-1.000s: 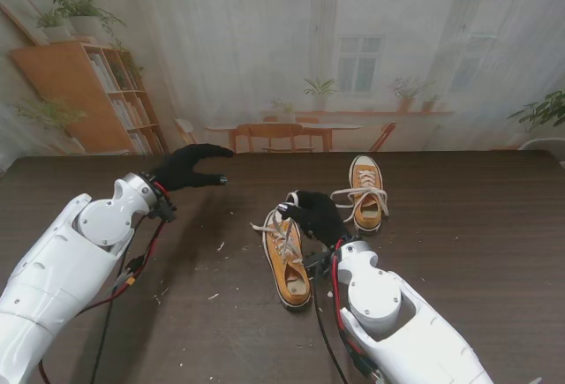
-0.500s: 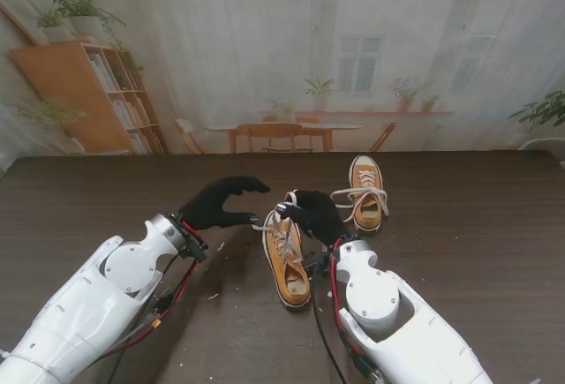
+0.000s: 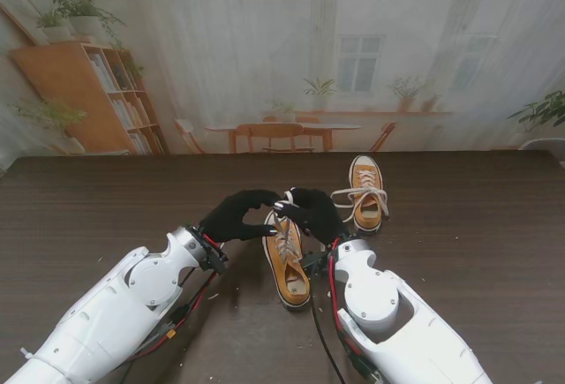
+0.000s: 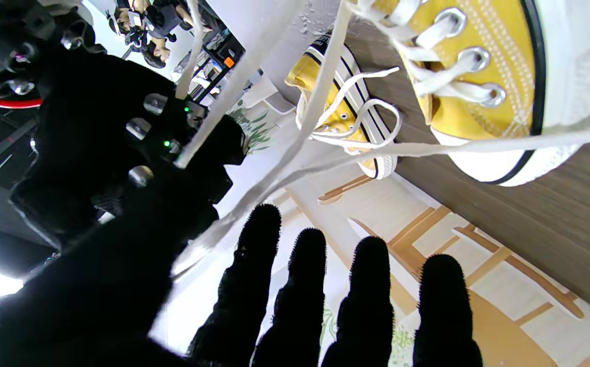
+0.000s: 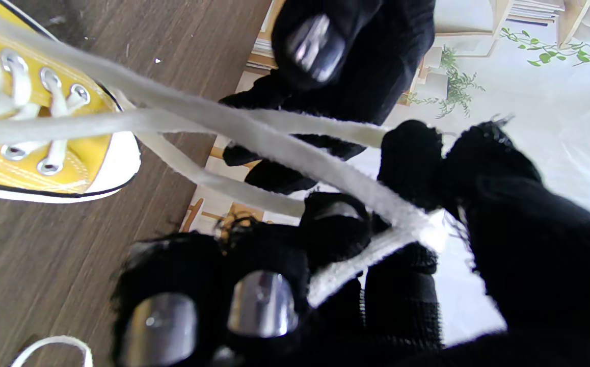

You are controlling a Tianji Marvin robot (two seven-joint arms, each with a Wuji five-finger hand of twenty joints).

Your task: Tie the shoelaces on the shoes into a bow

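Two yellow sneakers with white laces lie on the dark wooden table (image 3: 459, 252). The near shoe (image 3: 288, 265) (image 4: 483, 61) (image 5: 30, 148) sits in front of me, the far shoe (image 3: 366, 190) (image 4: 346, 112) farther off to the right. My right hand (image 3: 311, 213) (image 5: 325, 265) hovers over the near shoe's toe end, shut on a lifted lace (image 5: 254, 132) (image 4: 318, 102) pinched between thumb and fingers. My left hand (image 3: 237, 216) (image 4: 325, 295) is right beside it, fingers partly curled and spread. Its fingertips reach the right hand, with taut lace strands running just past its thumb.
The far shoe's laces (image 3: 357, 195) lie in loose loops over its sides. Small white specks (image 3: 219, 244) dot the table left of the near shoe. A printed backdrop (image 3: 282, 57) stands along the table's far edge.
My left hand has swung in from the far left and dropped close to the near shoe, meeting the right hand. The right hand and both shoes stayed put.
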